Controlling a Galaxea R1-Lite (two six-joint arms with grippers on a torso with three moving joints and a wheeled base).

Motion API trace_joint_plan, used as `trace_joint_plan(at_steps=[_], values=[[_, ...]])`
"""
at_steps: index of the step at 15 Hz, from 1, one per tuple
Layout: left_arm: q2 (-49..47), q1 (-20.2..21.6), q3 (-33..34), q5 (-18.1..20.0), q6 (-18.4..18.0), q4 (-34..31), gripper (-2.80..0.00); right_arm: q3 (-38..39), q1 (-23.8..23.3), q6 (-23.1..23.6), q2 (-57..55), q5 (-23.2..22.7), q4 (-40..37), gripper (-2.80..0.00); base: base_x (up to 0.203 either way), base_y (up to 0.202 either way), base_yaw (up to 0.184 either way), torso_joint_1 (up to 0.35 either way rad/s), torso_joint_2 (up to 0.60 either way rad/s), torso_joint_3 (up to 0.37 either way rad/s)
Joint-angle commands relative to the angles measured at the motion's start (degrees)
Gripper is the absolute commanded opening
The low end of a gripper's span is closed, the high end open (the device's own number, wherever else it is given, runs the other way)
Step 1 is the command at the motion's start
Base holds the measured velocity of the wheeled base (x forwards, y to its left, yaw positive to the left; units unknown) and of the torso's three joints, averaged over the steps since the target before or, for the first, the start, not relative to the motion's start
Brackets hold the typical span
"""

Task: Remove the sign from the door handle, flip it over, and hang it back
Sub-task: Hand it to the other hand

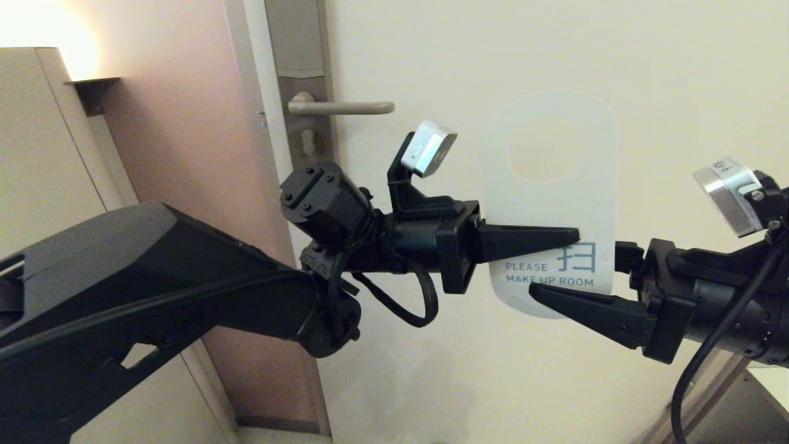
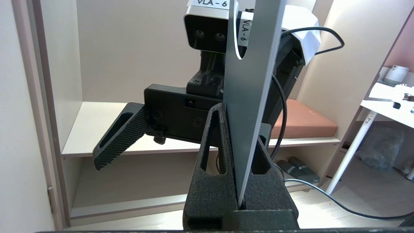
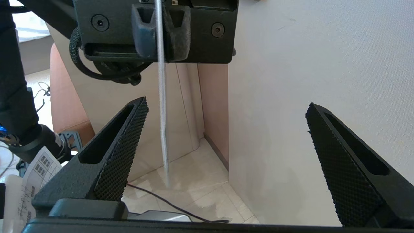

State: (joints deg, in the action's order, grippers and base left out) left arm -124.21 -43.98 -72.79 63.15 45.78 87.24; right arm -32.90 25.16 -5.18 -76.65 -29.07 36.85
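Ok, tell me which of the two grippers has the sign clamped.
The left gripper: its fingers are shut flat on the sign, off the door handle. The right gripper faces it with its fingers wide open, holding nothing.

We see warm, dim indoor light in the head view — a lamp glow burns out the upper left corner and tints the wall pink-orange. The pale sign nearly melts into the cream door, low in contrast. Both wrist views look cooler and brighter — daylight-like, with soft shadows. Close-up fingers stay fairly sharp; straight edges bow slightly near the borders.
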Motion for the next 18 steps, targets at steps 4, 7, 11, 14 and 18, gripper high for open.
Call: trace_joint_plan(at_steps=[4, 7, 11, 14, 18], values=[[-0.25, -0.05, 0.02, 0.40, 0.19, 2.32, -2.80, 0.03, -0.02, 0.00, 0.01, -0.25, 0.27, 0.00, 0.000, 0.000, 0.000, 0.000, 0.00, 0.000], [-0.16, 0.04, 0.02, 0.31, 0.19, 2.41, -2.80, 0.03, -0.02, 0.00, -0.16, -0.28, 1.21, -2.80, 0.000, 0.000, 0.000, 0.000, 0.00, 0.000], [0.02, 0.04, 0.02, 0.22, 0.27, 2.41, -2.80, 0.03, -0.02, 0.00, -0.34, -0.28, 1.47, -2.80, 0.000, 0.000, 0.000, 0.000, 0.00, 0.000], [0.10, 0.04, 0.10, 0.40, 0.37, 2.41, -2.80, 0.20, -0.02, 0.08, -0.26, -0.28, 1.47, -2.80, 0.000, 0.000, 0.000, 0.000, 0.00, 0.000], [0.10, 0.04, 0.28, 0.40, 0.37, 2.41, -2.80, 0.38, -0.02, 0.08, -0.25, -0.28, 1.47, -2.80, 0.000, 0.000, 0.000, 0.000, 0.00, 0.000]])
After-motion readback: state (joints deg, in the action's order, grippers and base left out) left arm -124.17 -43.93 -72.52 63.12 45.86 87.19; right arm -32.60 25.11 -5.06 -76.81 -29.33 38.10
